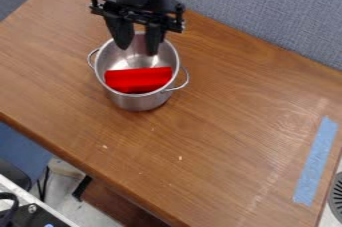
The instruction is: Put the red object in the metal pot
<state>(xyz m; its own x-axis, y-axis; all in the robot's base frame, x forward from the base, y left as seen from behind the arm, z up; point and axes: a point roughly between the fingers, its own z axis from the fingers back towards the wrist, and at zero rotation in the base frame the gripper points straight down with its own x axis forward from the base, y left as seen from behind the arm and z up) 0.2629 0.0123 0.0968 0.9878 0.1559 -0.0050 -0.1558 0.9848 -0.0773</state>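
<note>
The metal pot (150, 99) stands on the left part of the wooden table, shiny, with small side handles. The red object (139, 77) lies flat inside it, filling the near half of the bottom. My gripper (139, 45) points straight down over the far half of the pot, its two dark fingers (123, 37) reaching to the rim. The fingers stand apart with nothing between them, and they are not touching the red object. The gripper is open.
The wooden table (227, 121) stretches to the right of the pot. A strip of blue tape (315, 159) lies near its right edge. A grey wall runs behind, and the table's front edge drops off at lower left.
</note>
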